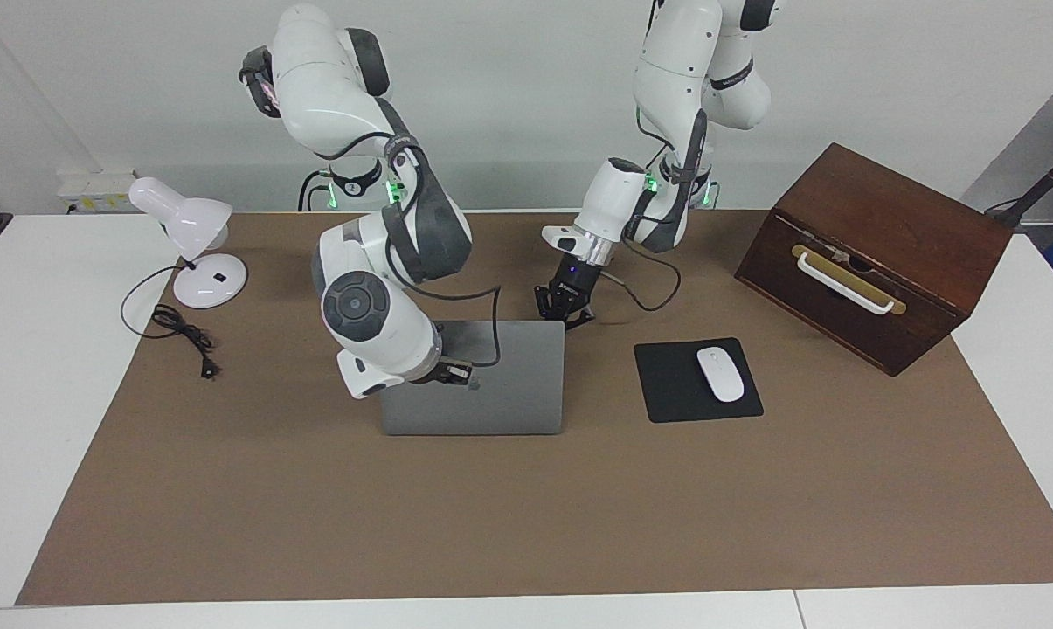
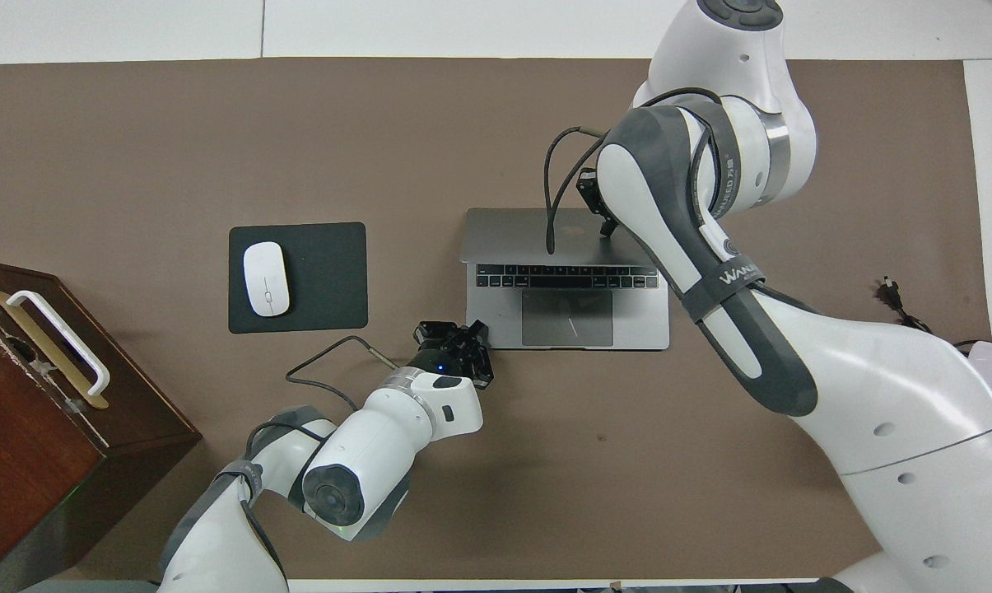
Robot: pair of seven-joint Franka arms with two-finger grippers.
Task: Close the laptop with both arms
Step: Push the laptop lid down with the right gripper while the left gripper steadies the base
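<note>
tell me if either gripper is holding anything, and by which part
Nothing is held. The right gripper is shut against the back of the laptop lid; the left gripper is shut by the base's corner.

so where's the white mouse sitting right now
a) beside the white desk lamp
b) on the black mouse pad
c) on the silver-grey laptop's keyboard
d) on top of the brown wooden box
b: the white mouse lies on the black rectangular mouse pad, beside the open silver-grey laptop toward the left arm's end of the table, apart from the brown wooden box.
</note>
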